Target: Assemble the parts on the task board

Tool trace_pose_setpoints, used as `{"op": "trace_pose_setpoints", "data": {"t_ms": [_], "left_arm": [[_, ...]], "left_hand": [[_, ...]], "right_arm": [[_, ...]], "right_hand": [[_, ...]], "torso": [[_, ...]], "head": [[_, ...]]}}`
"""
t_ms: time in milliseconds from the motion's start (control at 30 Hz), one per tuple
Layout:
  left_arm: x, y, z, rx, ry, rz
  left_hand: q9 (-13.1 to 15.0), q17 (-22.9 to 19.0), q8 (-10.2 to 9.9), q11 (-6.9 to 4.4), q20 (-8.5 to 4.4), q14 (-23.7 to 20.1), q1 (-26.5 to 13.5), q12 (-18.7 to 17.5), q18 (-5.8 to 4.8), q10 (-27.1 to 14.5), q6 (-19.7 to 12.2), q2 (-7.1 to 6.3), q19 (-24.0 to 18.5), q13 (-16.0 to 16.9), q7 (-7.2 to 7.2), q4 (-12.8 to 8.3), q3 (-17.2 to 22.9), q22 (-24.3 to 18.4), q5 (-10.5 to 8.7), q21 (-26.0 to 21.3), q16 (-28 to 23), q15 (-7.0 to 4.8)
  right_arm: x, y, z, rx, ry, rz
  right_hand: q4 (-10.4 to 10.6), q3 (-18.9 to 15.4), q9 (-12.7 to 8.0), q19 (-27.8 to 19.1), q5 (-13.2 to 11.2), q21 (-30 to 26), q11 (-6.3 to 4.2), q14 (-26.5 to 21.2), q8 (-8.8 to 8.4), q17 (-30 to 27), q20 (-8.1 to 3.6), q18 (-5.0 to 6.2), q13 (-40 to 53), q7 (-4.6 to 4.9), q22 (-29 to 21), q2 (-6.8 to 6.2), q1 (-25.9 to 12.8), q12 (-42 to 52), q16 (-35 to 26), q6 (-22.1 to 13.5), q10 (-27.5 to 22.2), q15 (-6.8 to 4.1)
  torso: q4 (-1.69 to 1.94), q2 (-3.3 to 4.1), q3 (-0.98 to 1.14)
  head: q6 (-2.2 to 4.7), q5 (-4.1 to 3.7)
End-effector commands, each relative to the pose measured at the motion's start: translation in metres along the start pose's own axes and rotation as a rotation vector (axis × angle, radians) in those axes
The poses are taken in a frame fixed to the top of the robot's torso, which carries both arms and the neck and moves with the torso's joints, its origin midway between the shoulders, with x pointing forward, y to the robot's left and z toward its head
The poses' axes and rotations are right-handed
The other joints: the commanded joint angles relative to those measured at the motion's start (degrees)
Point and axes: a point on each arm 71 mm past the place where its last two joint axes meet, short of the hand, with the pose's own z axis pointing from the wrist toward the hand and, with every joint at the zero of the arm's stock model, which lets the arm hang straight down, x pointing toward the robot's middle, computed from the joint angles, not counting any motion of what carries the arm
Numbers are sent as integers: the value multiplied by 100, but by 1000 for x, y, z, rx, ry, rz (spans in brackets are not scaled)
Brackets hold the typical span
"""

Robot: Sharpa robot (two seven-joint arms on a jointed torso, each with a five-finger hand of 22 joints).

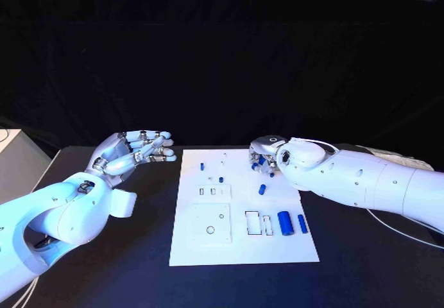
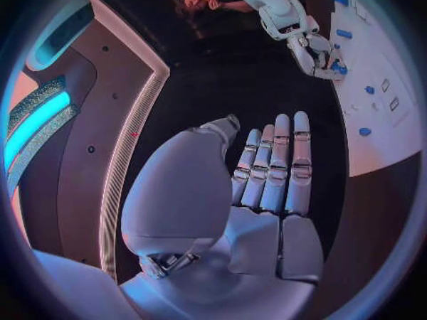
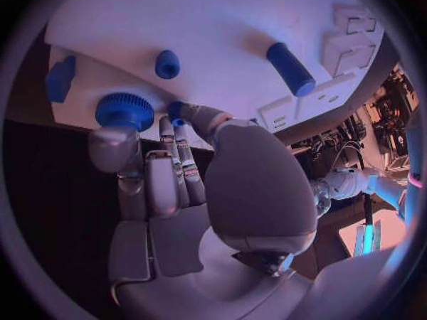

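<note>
The white task board [image 1: 245,247] lies in the middle of the black table. My right hand [image 1: 265,156] is over the board's far right edge. In the right wrist view its thumb and a finger [image 3: 167,129] pinch a small blue part [image 3: 176,109], beside a blue knurled wheel [image 3: 124,110] that stands on the board. A blue peg [image 3: 166,64], a blue cylinder [image 3: 291,69] and a blue block [image 3: 60,78] lie beyond it. My left hand [image 1: 134,151] hovers left of the board, fingers stretched out, palm empty [image 2: 267,185].
More blue parts lie on the board: a peg [image 1: 202,166], a short cylinder [image 1: 263,189], a thick cylinder [image 1: 285,223] and a slim one [image 1: 301,223]. A white box [image 1: 11,160] stands at the table's left edge. A cable [image 1: 407,236] trails at the right.
</note>
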Motion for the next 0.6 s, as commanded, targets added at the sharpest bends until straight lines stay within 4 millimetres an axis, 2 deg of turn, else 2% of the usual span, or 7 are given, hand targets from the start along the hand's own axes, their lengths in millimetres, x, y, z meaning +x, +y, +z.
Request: {"op": "trace_pose_setpoints", "data": {"t_ms": [33, 233, 433, 600], "left_arm": [[1, -1, 0, 3, 18, 1], [0, -1, 0, 1, 15, 4], [-1, 0, 0, -1, 13, 6], [-2, 0, 0, -2, 12, 7]], "left_hand": [[-2, 5, 6, 9, -6, 41, -12, -19, 77, 29, -7, -41, 26, -7, 64, 16, 29, 10, -23, 33, 20, 2], [-2, 5, 6, 9, -6, 41, -12, -19, 77, 29, -7, -41, 26, -7, 64, 16, 29, 10, -23, 33, 20, 2], [-2, 13, 7, 9, -8, 38, -12, -23, 76, 31, -6, -35, 27, -7, 63, 17, 38, 11, -23, 36, 26, 2], [-2, 15, 7, 9, -8, 37, -10, -25, 76, 32, -6, -34, 27, -7, 63, 15, 40, 11, -23, 37, 27, 2]], "right_arm": [[0, 1, 0, 1, 0, -9], [-1, 1, 0, 6, -26, -4], [-6, 6, -1, 2, -84, 10], [-12, 10, -3, 9, -149, 31]], "right_hand": [[-10, 145, 50, 45, -138, 102, -44, 177, 68, -4, -19, -120, 27, -15, 132, 111, 46, 5, 33, 80, 127, -50], [-76, 315, 198, 46, -141, 199, -115, 177, 215, 4, -66, -133, 78, -76, 262, 246, 95, 8, 67, 228, 384, -105], [-101, 333, 249, 52, -111, 249, -132, 179, 257, 14, -83, -142, 91, -91, 330, 263, 86, -3, 80, 247, 441, -119], [-110, 351, 291, 64, -16, 322, -129, 177, 272, 7, -91, -158, 92, -87, 426, 255, 49, -40, 86, 216, 445, -120]], "torso": [[11, 17, -1], [18, 34, -6], [19, 44, 0], [27, 51, -5]], "head": [[7, -6], [15, -17], [40, -21], [55, -20]]}}
